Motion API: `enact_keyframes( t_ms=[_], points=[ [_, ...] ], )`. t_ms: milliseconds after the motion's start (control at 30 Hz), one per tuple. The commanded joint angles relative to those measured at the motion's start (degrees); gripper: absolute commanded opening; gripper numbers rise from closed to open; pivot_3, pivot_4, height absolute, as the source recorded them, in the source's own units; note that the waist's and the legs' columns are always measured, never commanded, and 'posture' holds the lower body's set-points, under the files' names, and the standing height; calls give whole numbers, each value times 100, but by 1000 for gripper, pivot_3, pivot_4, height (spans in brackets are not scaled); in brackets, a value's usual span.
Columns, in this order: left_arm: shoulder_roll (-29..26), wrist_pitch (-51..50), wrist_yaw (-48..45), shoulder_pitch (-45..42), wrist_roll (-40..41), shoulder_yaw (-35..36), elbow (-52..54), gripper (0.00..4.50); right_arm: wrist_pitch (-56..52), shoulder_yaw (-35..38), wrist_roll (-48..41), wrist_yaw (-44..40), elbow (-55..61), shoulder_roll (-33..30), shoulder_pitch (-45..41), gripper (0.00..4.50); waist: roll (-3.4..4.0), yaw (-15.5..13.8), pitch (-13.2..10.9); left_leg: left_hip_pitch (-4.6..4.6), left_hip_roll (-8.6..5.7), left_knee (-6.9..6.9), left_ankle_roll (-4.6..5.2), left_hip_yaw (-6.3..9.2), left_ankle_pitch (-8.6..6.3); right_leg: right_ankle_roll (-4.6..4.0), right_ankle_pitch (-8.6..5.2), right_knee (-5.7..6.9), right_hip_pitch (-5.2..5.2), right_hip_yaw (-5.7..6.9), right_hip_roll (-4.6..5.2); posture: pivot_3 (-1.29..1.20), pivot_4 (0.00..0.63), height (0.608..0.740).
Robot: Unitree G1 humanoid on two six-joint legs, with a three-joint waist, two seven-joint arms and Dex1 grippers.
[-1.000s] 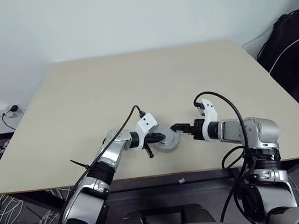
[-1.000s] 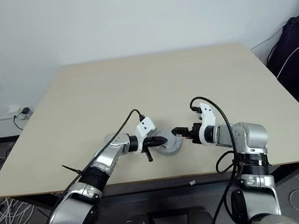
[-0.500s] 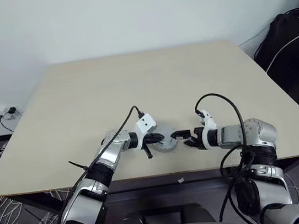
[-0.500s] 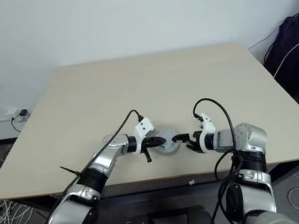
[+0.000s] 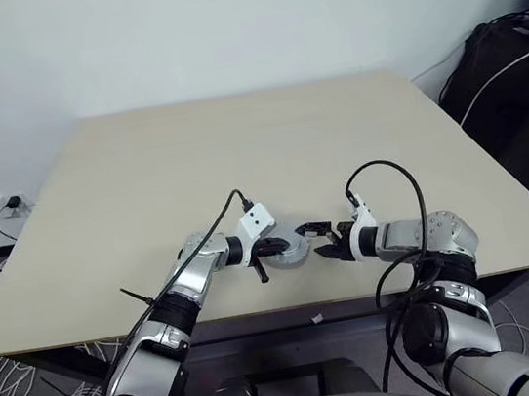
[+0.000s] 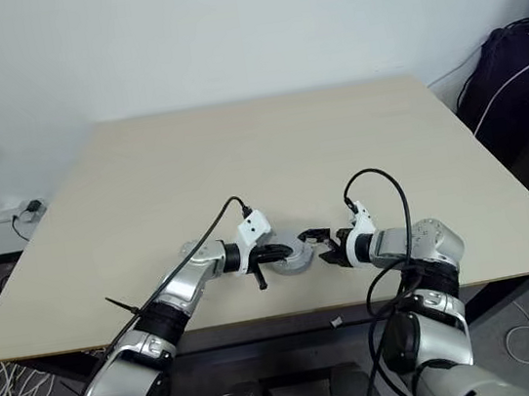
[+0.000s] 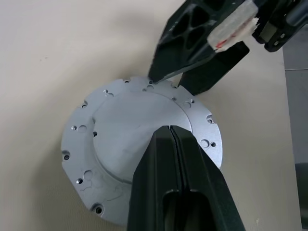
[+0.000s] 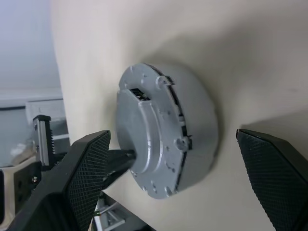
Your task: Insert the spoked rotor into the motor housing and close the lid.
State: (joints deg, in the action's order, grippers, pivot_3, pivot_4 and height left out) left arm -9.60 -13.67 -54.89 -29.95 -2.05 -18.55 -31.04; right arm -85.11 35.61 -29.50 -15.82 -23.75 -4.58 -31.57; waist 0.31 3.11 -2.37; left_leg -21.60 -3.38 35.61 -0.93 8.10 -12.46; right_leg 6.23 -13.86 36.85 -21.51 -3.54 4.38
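1. Hovering just inside the near edge of the table, with the left gripper pinched fully together on nothing and its tips resting on top of the lid.
2. Sitting flat on the motor housing, closing the round grey casing; round all ways, so offering no long axis to line up with.
3. Flanking that casing from the robot's right with the right gripper spread wide and empty, one fingertip at the lid's rim, the other low beside the wall.
4. Lying straight ahead of the right gripper, between its fingers, and by the look of it equally near both arms.
5. Stretching away behind: pale tabletop.
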Motion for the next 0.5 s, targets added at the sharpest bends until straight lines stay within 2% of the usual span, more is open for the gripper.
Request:
enact_keyframes(
  t_ms=[33, 500],
  points=[
    [-49, -136, -24, 51, -39, -110, 39, 0, -11, 25, -172, 76, 125, 126, -146, 4490, 4, 14, 3, 0, 0, 0, 0, 0, 0, 0, 0, 0, 0, 0, 0, 0, 0, 740],
    [-48, -179, -31, 53, -40, -114, 51, 0, 156, 483, -638, 7, 91, 446, -256, 4490, 14, 76, 6, -3, -1, -2, 0, 0, 0, 0, 0, 0, -4, -3, 0, 0, 0, 740]
  ],
)
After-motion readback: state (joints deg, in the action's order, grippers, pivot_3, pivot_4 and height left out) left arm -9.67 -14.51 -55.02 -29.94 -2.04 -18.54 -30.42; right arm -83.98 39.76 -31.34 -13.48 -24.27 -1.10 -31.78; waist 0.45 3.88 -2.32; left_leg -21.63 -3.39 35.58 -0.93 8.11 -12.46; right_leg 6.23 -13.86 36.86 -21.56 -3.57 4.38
